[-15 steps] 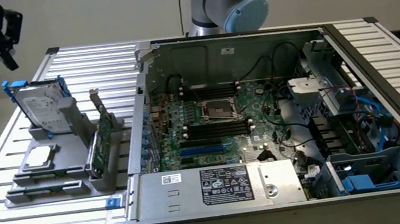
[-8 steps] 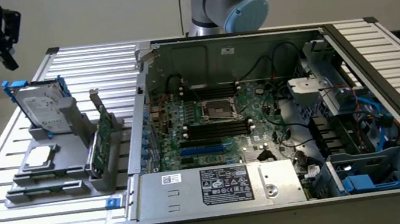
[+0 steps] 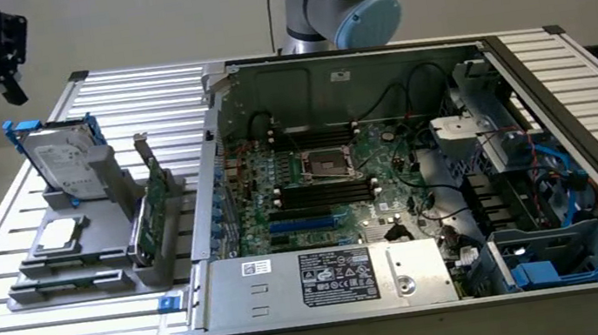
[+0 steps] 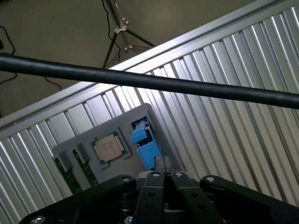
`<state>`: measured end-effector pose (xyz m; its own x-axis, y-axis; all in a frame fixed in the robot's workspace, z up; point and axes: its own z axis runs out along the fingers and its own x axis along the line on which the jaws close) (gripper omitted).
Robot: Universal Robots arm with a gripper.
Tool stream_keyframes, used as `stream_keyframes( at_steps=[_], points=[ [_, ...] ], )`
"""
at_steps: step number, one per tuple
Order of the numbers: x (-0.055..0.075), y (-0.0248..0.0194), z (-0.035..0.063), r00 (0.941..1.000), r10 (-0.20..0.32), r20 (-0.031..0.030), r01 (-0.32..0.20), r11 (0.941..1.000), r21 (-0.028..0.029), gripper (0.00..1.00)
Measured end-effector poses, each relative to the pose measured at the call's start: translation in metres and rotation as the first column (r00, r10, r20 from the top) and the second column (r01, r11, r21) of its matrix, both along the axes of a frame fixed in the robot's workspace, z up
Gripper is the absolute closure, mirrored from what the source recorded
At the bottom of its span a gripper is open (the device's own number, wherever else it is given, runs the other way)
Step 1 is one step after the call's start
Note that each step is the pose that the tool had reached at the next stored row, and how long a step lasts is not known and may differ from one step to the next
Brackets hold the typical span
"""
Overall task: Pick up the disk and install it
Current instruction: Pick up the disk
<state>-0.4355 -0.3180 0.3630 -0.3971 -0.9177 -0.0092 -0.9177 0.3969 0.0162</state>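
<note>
Note that the black gripper (image 3: 14,91) hangs fully closed and empty above the silver-grey, blue-framed disk (image 3: 62,165) standing upright in the grey plastic holder (image 3: 75,280): if you descend without opening, its fingertips may strike the disk's top edge and knock it askew.

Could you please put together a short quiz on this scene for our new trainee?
1. True or false: the disk is already inside the computer case.
2. The end effector is: A) clamped on the disk; B) shut, empty, in the air above the disk; C) down inside the case.
3. Which small thing lies flat on the grey fixture near the disk?
Key: 1 false, it stands upright in the fixture, outside the case. 2 B. 3 the square silver chip.
</note>
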Motion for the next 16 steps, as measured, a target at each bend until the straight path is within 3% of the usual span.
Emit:
stream_keyframes(
  at_steps=[4, 8, 12, 16],
  points=[
    [0.0000, 0.0001, 0.0000, 0.9974, 0.072, 0.0000, -0.072, 0.9974, 0.0000, 0.89],
    [0.0000, 0.0000, -0.0001, 0.9895, 0.145, 0.0000, -0.145, 0.9895, 0.0000, 0.89],
    [0.0000, 0.0000, -0.0001, 0.9765, 0.216, 0.0000, -0.216, 0.9765, 0.0000, 0.89],
    [0.0000, 0.0000, -0.0001, 0.9581, 0.286, 0.0000, -0.286, 0.9581, 0.0000, 0.89]
  ],
)
